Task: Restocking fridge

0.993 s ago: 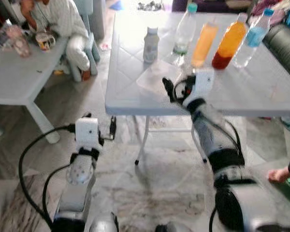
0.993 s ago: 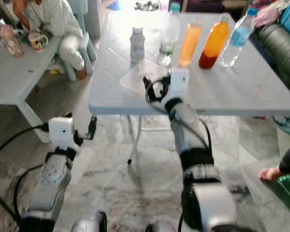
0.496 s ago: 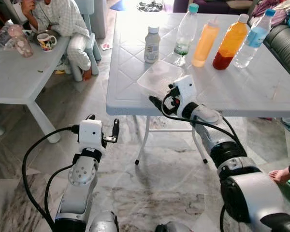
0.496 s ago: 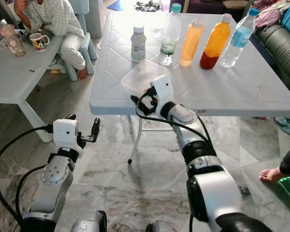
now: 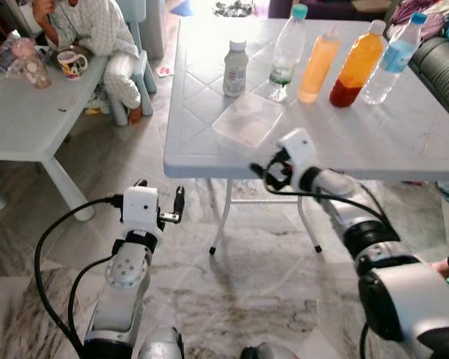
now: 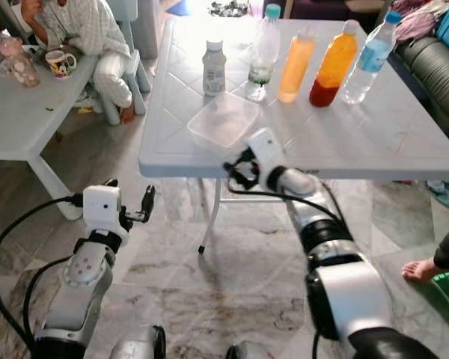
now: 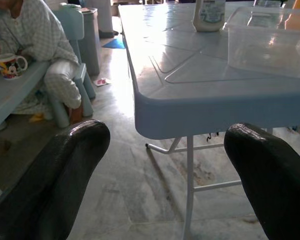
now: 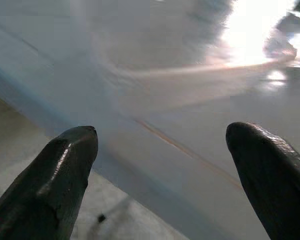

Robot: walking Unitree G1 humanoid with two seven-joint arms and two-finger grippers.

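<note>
Daylight pours in from the far end of the room and washes the back of the white table (image 5: pixel 209 45) into glare, while the marble floor (image 5: pixel 232 284) lies evenly lit and sharp. Through the right wrist camera everything smears into grey blur with a burnt-out patch; the left wrist camera is crisp, its black fingers (image 7: pixel 55 175) shadowed.

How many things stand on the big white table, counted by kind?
Clear water bottles: 2 (teal cap, blue cap)
Orange drink bottles: 2 (paler, darker)
Small white bottle: 1
Clear plastic container: 1
Total: 6
</note>
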